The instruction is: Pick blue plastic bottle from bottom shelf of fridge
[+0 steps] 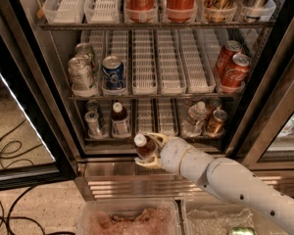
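The fridge (54, 111) stands open in the camera view. My gripper (148, 151) is at the front edge of the bottom shelf (152, 126), shut on the blue plastic bottle (144, 147), a small brown-drink bottle with a white cap. I hold the bottle outside the shelf, in front of the fridge's sill and above the steel base grille (122, 185). My white arm (235, 185) reaches in from the lower right. A twin brown white-capped bottle (120, 120) stands on the bottom shelf at the left.
The bottom shelf also holds a silver can (94, 123), a clear water bottle (196, 115) and a brown can (216, 121). Cans stand on the middle shelf (112, 72) and top shelf. Clear plastic bins (127, 219) sit on the floor below. Cables (10, 146) lie at the left.
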Robot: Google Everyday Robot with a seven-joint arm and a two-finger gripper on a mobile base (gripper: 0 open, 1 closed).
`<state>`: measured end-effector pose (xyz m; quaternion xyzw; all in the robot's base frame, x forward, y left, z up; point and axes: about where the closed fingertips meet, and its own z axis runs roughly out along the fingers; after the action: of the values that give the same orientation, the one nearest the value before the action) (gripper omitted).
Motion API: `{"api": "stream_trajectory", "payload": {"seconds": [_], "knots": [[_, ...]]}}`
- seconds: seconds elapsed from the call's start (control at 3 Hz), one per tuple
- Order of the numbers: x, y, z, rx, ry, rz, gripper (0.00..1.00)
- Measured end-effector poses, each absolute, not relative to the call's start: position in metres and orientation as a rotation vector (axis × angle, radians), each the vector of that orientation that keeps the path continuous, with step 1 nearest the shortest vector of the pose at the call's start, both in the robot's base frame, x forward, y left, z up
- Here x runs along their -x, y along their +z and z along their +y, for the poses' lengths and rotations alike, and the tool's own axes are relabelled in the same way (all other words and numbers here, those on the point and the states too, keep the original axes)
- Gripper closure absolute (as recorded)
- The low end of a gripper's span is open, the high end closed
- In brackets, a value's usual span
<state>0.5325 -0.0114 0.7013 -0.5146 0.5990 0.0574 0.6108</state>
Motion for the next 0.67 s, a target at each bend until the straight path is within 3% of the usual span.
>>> {"api": "stream_trajectory", "payload": {"seconds": [0.67], "knots": [[-0.414, 0.714, 0.032, 1.214, 0.223, 1.444, 1.00]]}}
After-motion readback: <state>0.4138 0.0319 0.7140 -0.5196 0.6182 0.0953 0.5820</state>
